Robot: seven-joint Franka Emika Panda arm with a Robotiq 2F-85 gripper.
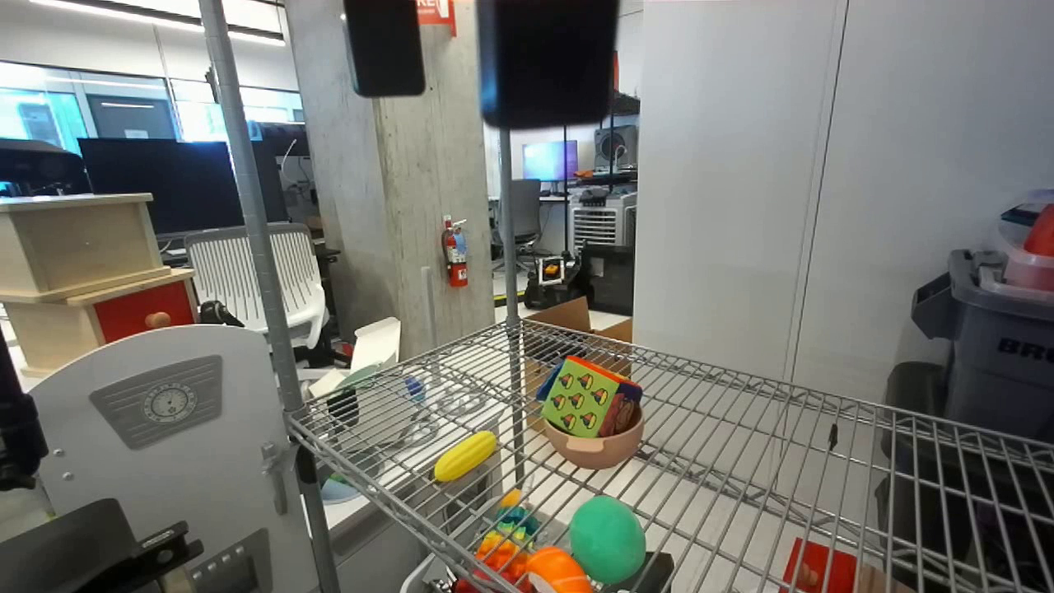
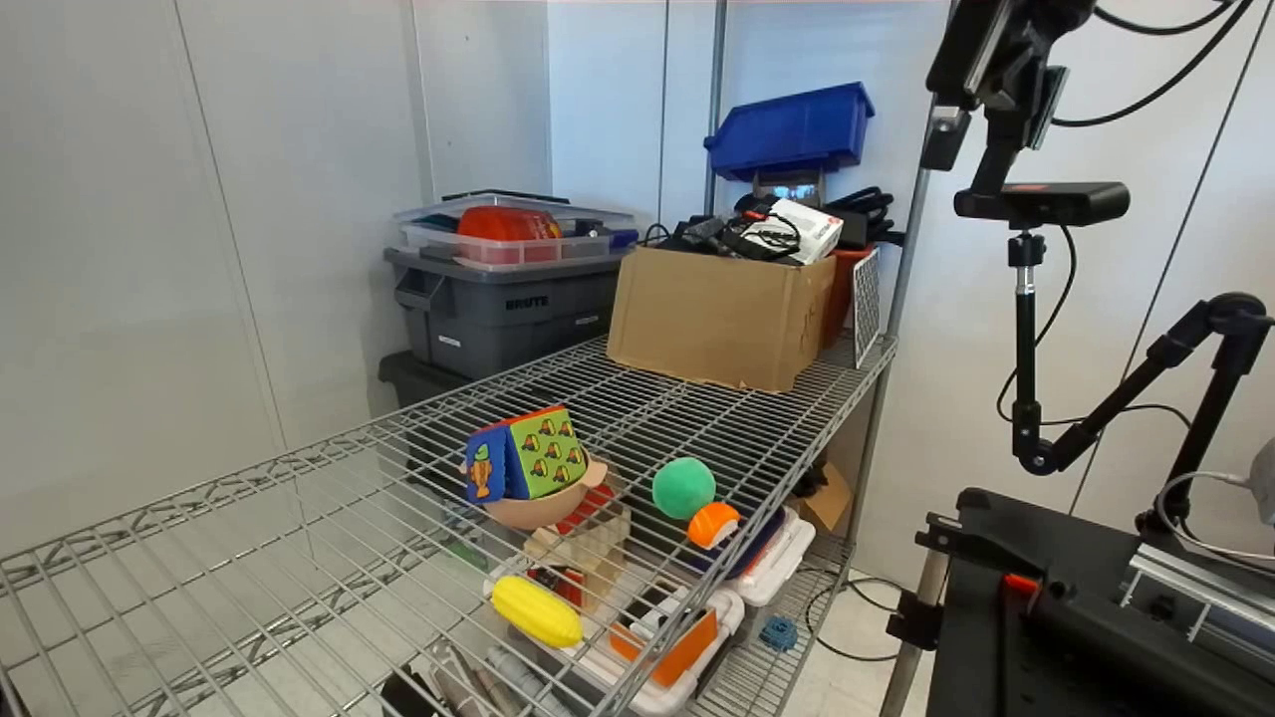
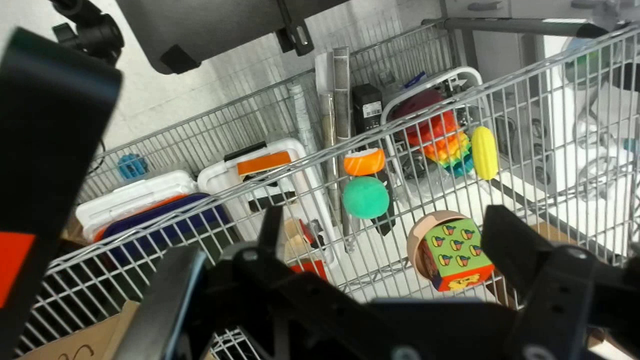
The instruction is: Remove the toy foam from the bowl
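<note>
The toy foam [image 1: 583, 398] is being held in a tilted position inside the bowl [image 1: 589, 451], its upper part standing out above the rim, so it is being judged that the step before the grasp is in hand and that the removal is not yet being done. In the wrist view, the gripper [image 3: 387, 222] is being shown with its fingers [image 3: 504, 236] spread wide from each other, and nothing is being gripped between them; in an exterior view they are being seen near the top, well apart from the toy foam. For the next move, it seems, a careful lowering toward the bowl is being called for, with the fingers being placed around two opposite sides of the toy foam; after this, a soft squeeze and a straight lift are being required, so that the bowl is not being pulled along. The bottom of the toy foam is being hidden by the bowl, and how deep it is being seated cannot be told. In an exterior view, the gripper is being cut off by the top border. In the wrist view, a dark blurred shape [image 3: 42, 150] along one border is not being surely identified. Through the wires of the counter [image 2: 657, 398], a rainbow-coloured toy [image 3: 444, 143] is being seen, its support not being shown clearly.
</note>
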